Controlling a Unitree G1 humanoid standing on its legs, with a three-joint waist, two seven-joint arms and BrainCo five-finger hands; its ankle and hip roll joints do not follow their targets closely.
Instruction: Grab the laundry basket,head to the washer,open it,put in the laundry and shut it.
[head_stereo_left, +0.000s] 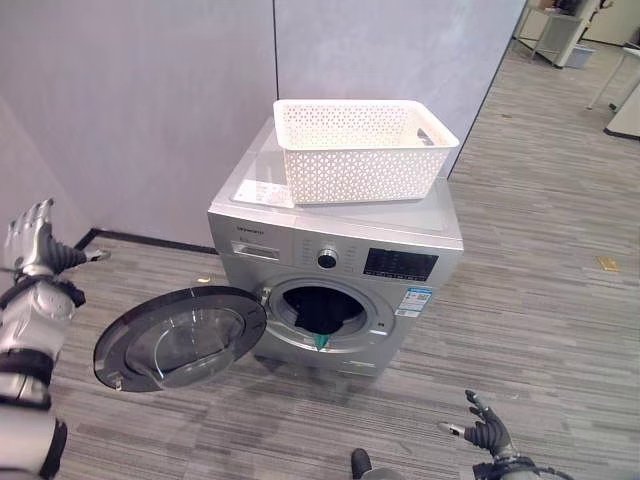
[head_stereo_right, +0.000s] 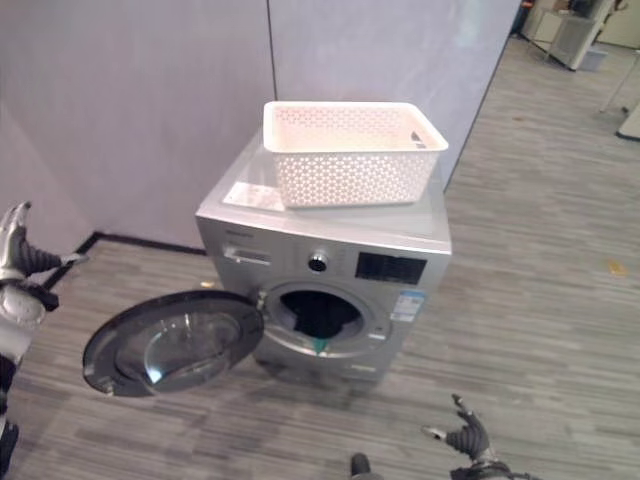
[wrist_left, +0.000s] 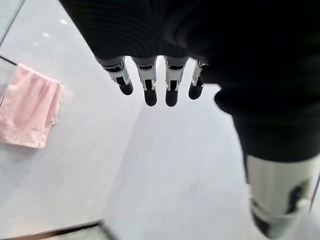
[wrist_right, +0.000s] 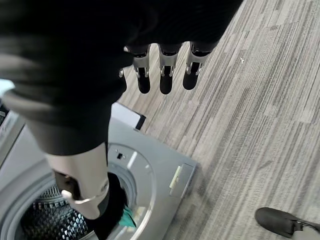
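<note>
With dark laundry (head_stereo_left: 322, 312) sitting in the washer (head_stereo_left: 340, 262) and its door (head_stereo_left: 178, 338) hanging open at eight o'clock, the empty, spread left hand (head_stereo_left: 32, 243) is needing a broad sweeping push.

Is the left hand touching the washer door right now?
Apart. In the left eye view the left hand is raised beside the wall, with bare floor between it and the open washer door lower down.
</note>
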